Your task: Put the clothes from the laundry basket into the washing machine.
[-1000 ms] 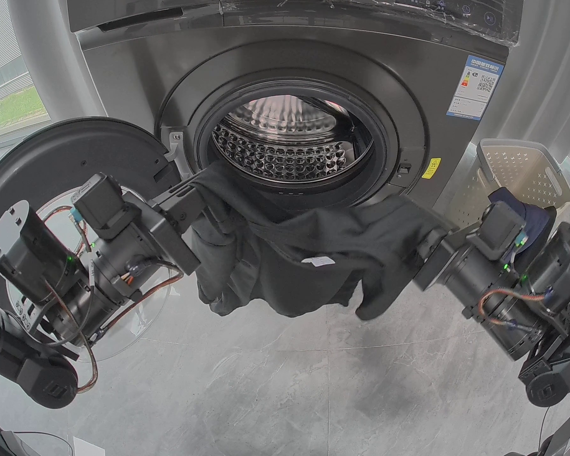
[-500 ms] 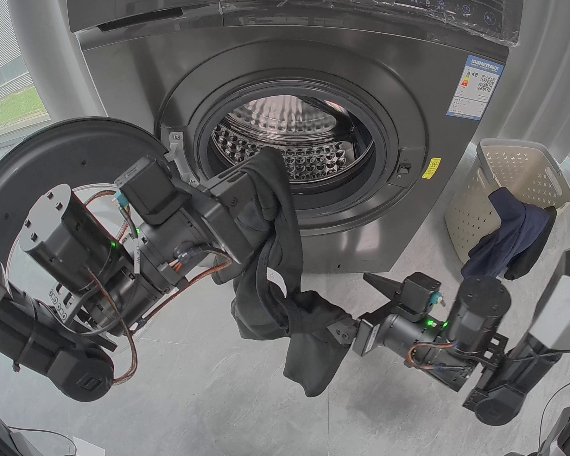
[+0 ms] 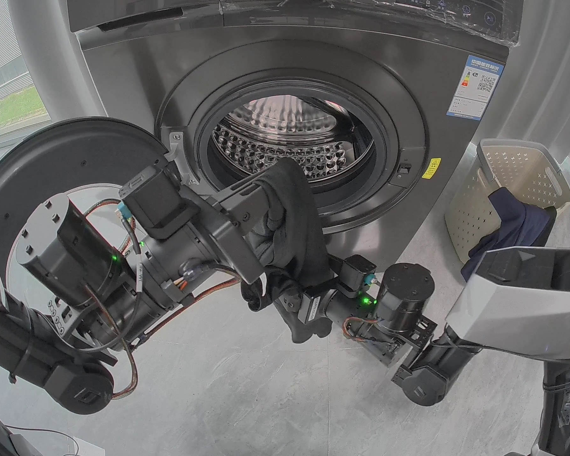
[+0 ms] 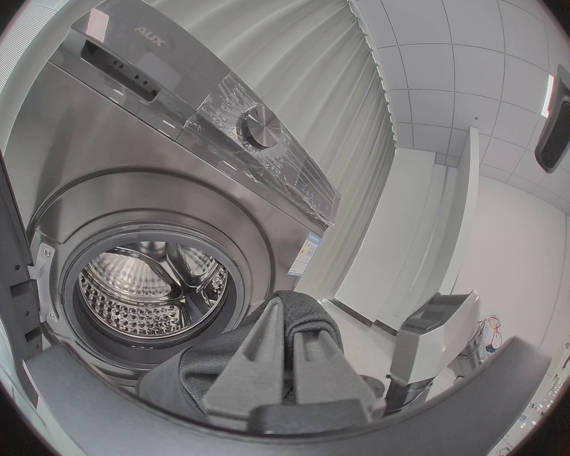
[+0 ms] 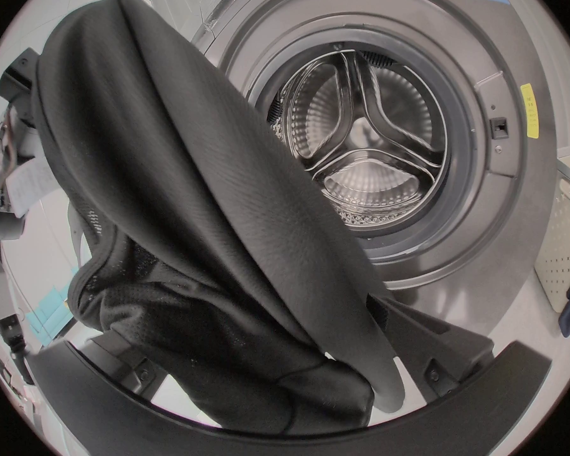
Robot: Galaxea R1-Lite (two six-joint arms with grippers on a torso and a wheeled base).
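A black garment [image 3: 294, 223] hangs bunched in front of the washing machine's open drum [image 3: 285, 140]. My left gripper [image 3: 263, 191] is shut on its top fold just below the door opening; in the left wrist view the fingers [image 4: 253, 362] pinch the cloth [image 4: 190, 368]. My right gripper [image 3: 297, 302] sits low, directly under the left one, buried in the hanging part. In the right wrist view one finger [image 5: 430, 343] stands far out to the side and the garment [image 5: 202, 210] drapes over the open jaws. The laundry basket [image 3: 529, 159] stands at the right.
The round washer door [image 3: 63, 153] is swung open at the left, behind my left arm. A navy piece of clothing [image 3: 516, 223] hangs over the basket's front rim. Bare grey floor [image 3: 266, 387] lies below the arms.
The garment was stretched wide between both grippers; now it hangs bunched from the left one. The right arm dropped and swung left beneath it. The left gripper moved right, toward the drum opening.
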